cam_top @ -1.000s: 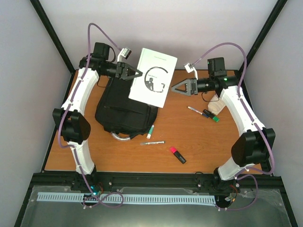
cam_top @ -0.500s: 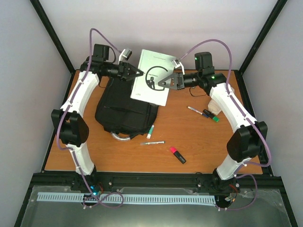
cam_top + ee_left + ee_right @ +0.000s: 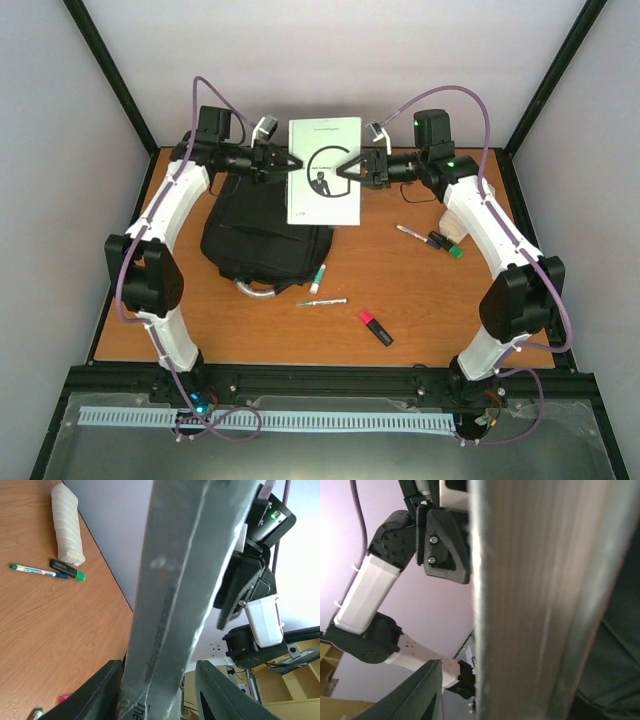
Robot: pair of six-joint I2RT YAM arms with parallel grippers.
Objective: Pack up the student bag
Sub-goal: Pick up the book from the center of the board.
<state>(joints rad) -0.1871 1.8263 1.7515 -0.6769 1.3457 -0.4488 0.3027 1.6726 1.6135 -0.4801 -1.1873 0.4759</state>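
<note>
**Booklet aloft, nothing yet seen inside the bag**

The student bag (image 3: pixel 255 235) lay flat on the table (image 3: pixel 420 295), in the left half toward the far edge, with its grey loop handle pointing at the near edge. Whether its mouth was unzipped could not be made out.

A white booklet (image 3: pixel 325 190) hung in the air over the bag's far right corner, cover facing the overhead camera. The left gripper (image 3: pixel 284 163) was opening around its left edge. The right gripper (image 3: pixel 347 171) straddled the right edge, but in its wrist view the one finger showing stood off the cover, so I could not tell whether it had closed.

The task looked barely begun, with no item visibly packed. Outside the bag lay a green-capped marker (image 3: pixel 317 278) just beside its near right corner, a thin pen (image 3: pixel 322 301) nearer the front edge, and a red highlighter (image 3: pixel 376 327) toward the near right. By the right edge lay another pen (image 3: pixel 412 233), a black marker (image 3: pixel 446 245) and a beige cloth roll (image 3: pixel 458 225).

The cover bore a bold black C-shaped ring around a small dark figure. The fine print along its top was too small to read, and the lettering low on the booklet's edge in the left wrist view was too blurred. No brand showed on the bag or the markers.
</note>
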